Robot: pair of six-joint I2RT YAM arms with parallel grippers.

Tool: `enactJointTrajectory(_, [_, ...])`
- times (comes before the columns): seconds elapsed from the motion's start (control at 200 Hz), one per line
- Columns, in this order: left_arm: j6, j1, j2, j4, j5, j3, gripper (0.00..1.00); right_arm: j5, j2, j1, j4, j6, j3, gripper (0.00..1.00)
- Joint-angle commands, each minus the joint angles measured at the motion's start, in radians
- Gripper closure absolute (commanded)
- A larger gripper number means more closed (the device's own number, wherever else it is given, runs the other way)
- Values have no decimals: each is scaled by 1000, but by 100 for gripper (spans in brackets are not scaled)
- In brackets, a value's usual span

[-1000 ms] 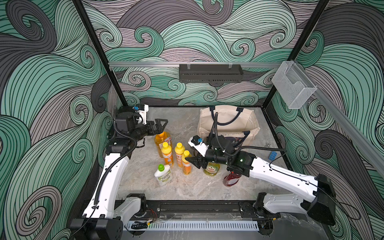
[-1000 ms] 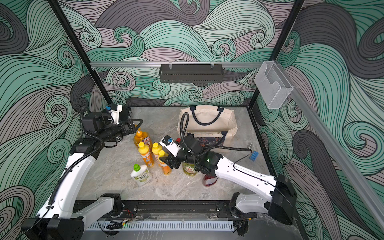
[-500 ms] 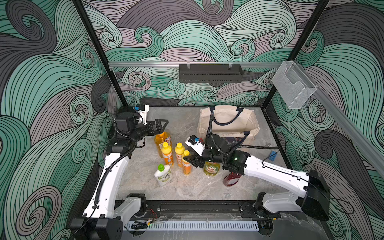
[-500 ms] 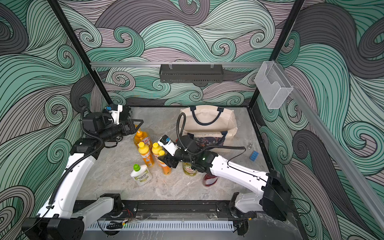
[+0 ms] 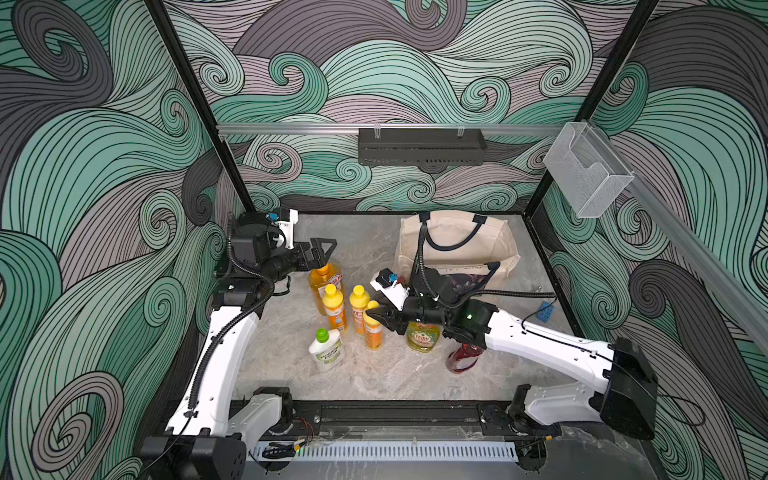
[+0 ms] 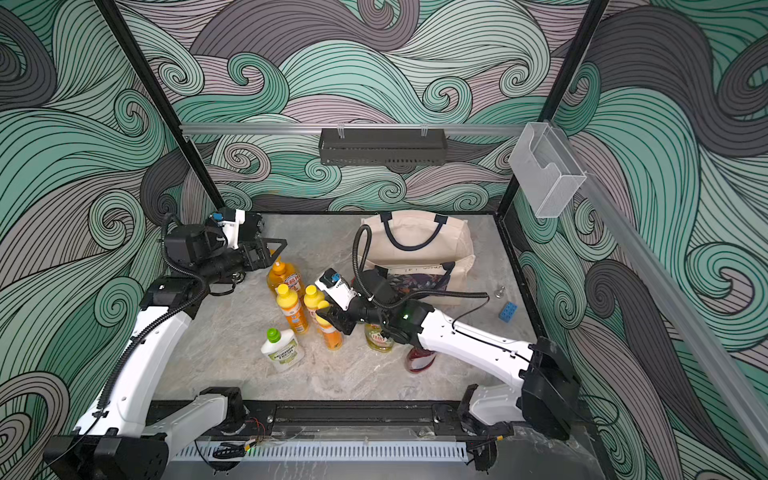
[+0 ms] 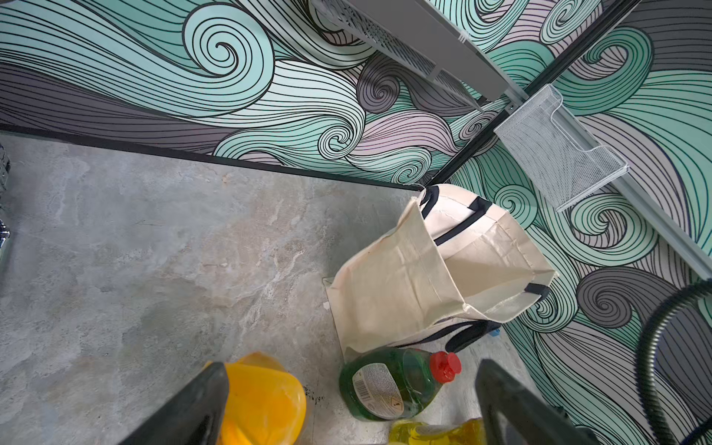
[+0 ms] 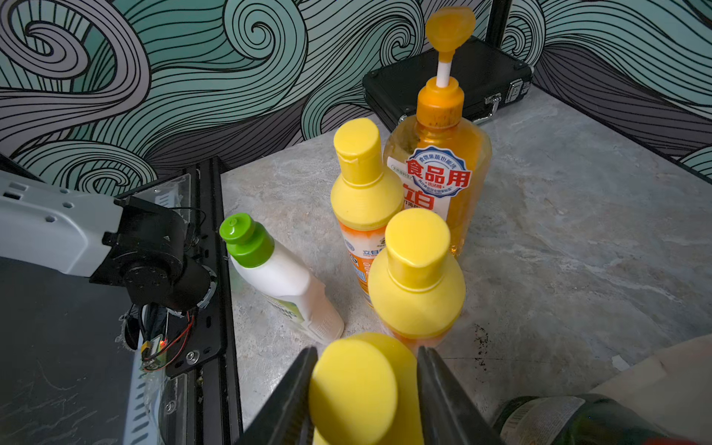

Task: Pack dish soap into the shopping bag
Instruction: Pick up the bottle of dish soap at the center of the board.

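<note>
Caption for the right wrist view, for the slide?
Right gripper straddling the nearest yellow-capped bottle; pump bottle, white bottle and black case behind.

A black hard case (image 8: pixel 489 73) sits in a table (image 6: pixel 457 374) corner; a blue block (image 6: pixel 508 311) lies near the wall.

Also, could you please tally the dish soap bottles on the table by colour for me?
Orange pump bottle: 1
Orange yellow-capped bottles: 3
White green-capped bottle: 1
Dark green bottle: 1
Yellow-green Fairy bottle: 1
Red bottle: 1
Total: 8
</note>
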Motion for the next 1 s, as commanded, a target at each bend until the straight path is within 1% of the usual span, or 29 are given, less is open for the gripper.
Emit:
enactJointTrajectory(0.0, [-6,-5,-11,20,19,-2,1,-13,11,-4,11,5,-7,55])
enactJointTrajectory(0.165, [-6,-5,-11,20,19,-2,1,-7,11,-3,18,8,-11,59])
enactJointTrajectory(0.245, [-6,-5,-11,20,19,-2,1,-5,11,-3,17,8,-12,66])
enactJointTrajectory(0.405, [-6,-5,-12,18,18,-2,2,9,7,-2,5,-2,-12,72])
enactJointTrajectory(0.54, [-6,-5,-13,19,18,-2,1,41,-1,5,-15,-23,-12,80])
enactJointTrajectory(0.62, [-5,-5,-13,19,19,-2,1,60,-3,15,-37,-41,-3,88])
enactJointTrajectory(0.766, [-5,-5,-14,18,20,-1,1,104,-1,36,-65,-68,14,95])
enactJointTrajectory(0.826, [-2,-5,-15,14,24,2,1,122,-3,41,-73,-73,20,100])
enactJointTrajectory(0.996, [33,-5,-11,-38,14,34,1,167,-11,49,-126,-87,54,100])
